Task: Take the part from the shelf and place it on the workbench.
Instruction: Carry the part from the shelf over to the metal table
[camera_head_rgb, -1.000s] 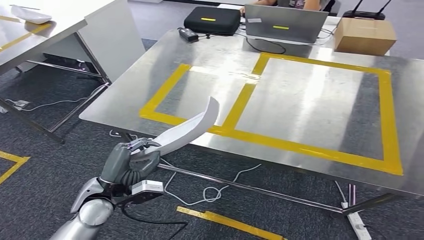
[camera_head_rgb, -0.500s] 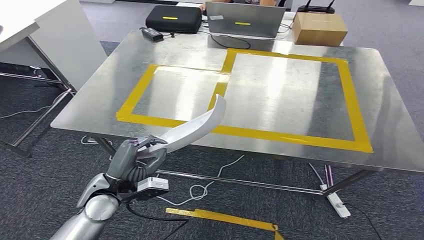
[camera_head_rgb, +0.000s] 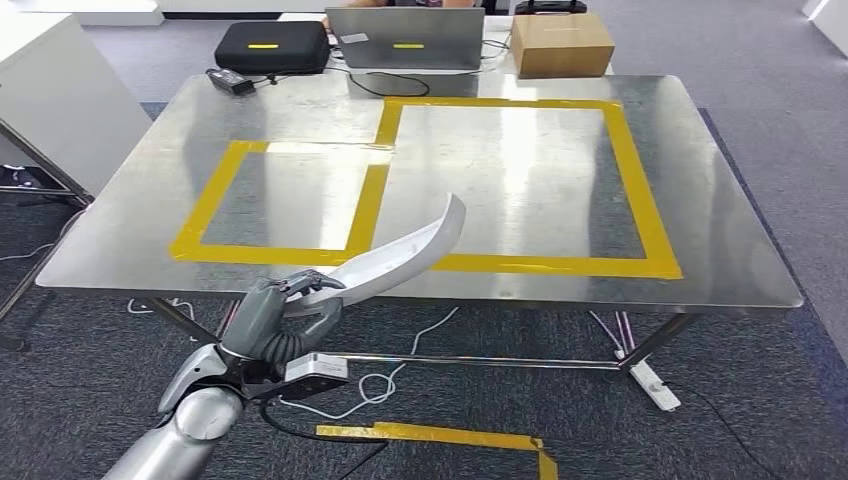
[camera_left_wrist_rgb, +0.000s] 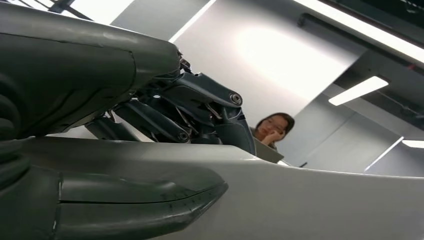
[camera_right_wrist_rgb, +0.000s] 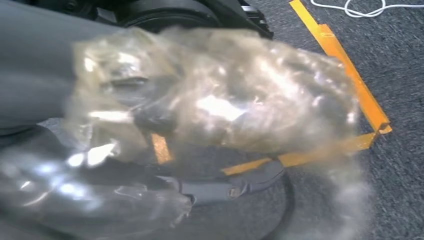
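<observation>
A long, curved white part (camera_head_rgb: 400, 255) is gripped at its near end by my left hand (camera_head_rgb: 275, 320). Its far tip rises over the near edge of the steel workbench (camera_head_rgb: 500, 170), which carries two yellow-taped rectangles. The left wrist view shows the left hand (camera_left_wrist_rgb: 125, 100) up close, its fingers and thumb closed around the white part (camera_left_wrist_rgb: 325, 205). My right hand (camera_right_wrist_rgb: 210, 100) is blurred and wrapped in clear plastic film, hanging above the carpet. I cannot make out how its fingers lie.
A laptop (camera_head_rgb: 405, 38), black case (camera_head_rgb: 270, 45), cardboard box (camera_head_rgb: 560, 42) and power adapter (camera_head_rgb: 230, 80) line the bench's far edge. A white table (camera_head_rgb: 60, 90) stands left. Cables (camera_head_rgb: 380, 385), a power strip (camera_head_rgb: 655, 385) and yellow floor tape (camera_head_rgb: 440, 435) lie below. A person (camera_left_wrist_rgb: 272, 130) sits beyond.
The camera has turned: the workbench has slid left in the picture and now lies square ahead. My left hand holds the part just as before.
</observation>
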